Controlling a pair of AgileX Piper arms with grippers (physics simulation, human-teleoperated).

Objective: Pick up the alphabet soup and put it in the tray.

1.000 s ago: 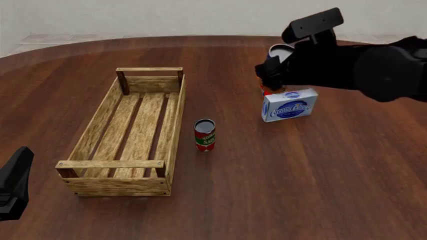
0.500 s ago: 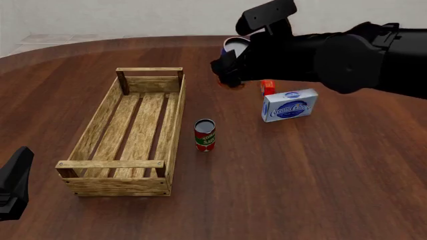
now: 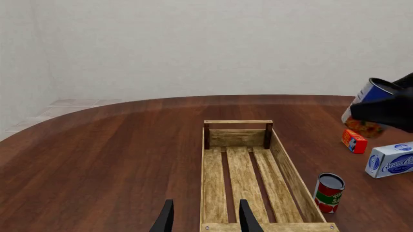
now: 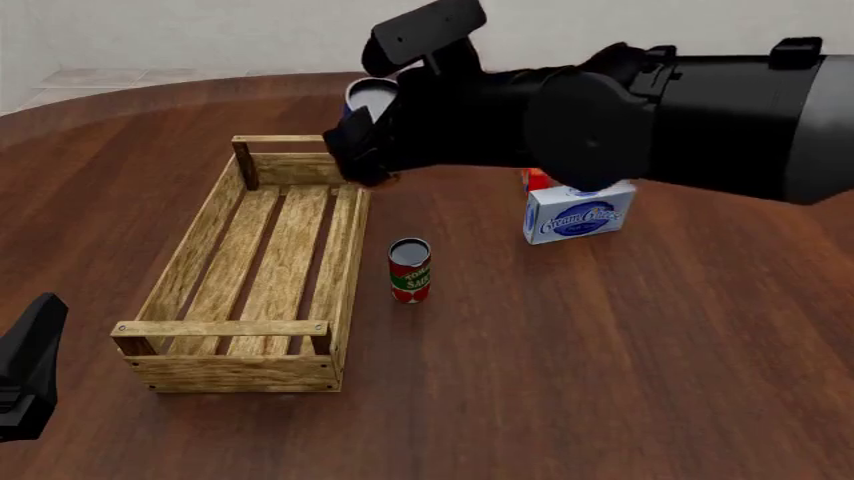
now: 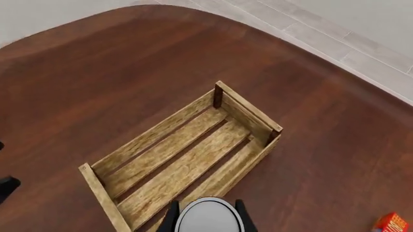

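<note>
Two cans: alphabet soup (image 4: 368,101), label unreadable; red-and-green can (image 4: 410,270), lettering too small to read.
Box (image 4: 578,214): "Cream Cheese".
Right gripper (image 4: 358,150): clenched on the soup, carried leftward since earlier, now over the tray (image 4: 190,240) far right corner.
Left gripper (image 3: 203,218): fingers apart, empty.

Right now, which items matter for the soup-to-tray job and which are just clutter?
Job items:
- alphabet soup, held in the right gripper
- tray, nothing in it

Clutter:
- red-and-green can
- white and blue box
- small orange box

The left gripper is open, idle.
</note>
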